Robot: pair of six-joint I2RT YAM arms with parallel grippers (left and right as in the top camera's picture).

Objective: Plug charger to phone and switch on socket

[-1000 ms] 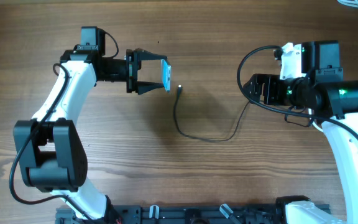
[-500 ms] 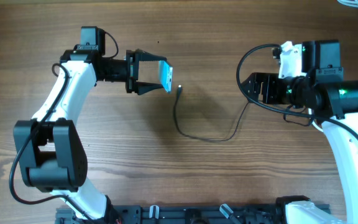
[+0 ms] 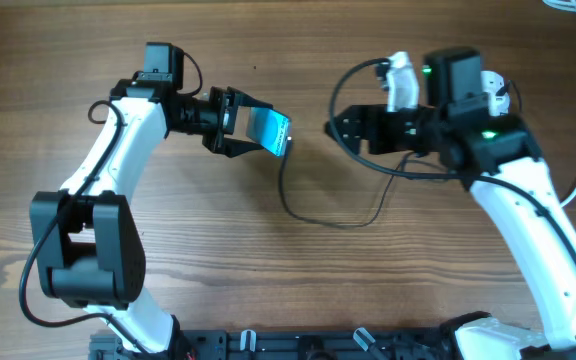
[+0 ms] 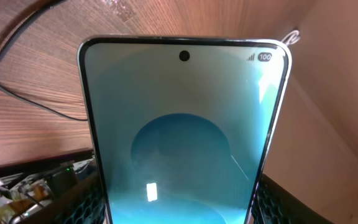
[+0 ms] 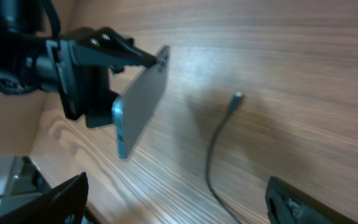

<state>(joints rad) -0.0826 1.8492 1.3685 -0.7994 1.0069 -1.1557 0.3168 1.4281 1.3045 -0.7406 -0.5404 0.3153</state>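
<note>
One phone (image 3: 271,131) gripped in left hand (image 3: 250,130), right hand (image 3: 341,130) open near charger (image 3: 313,217)

phone (image 3: 270,131) in left gripper (image 3: 258,129) | charger (image 3: 313,218) on table (image 3: 268,300), between phone and right gripper (image 3: 339,128)

phone (image 4: 179,137) scrn lit, tilted, charger (image 5: 209,167) unplugged, tip nr phone

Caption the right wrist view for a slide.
Left gripper grips the phone, tilted, with the charger lying loose on the table beside it.
</note>
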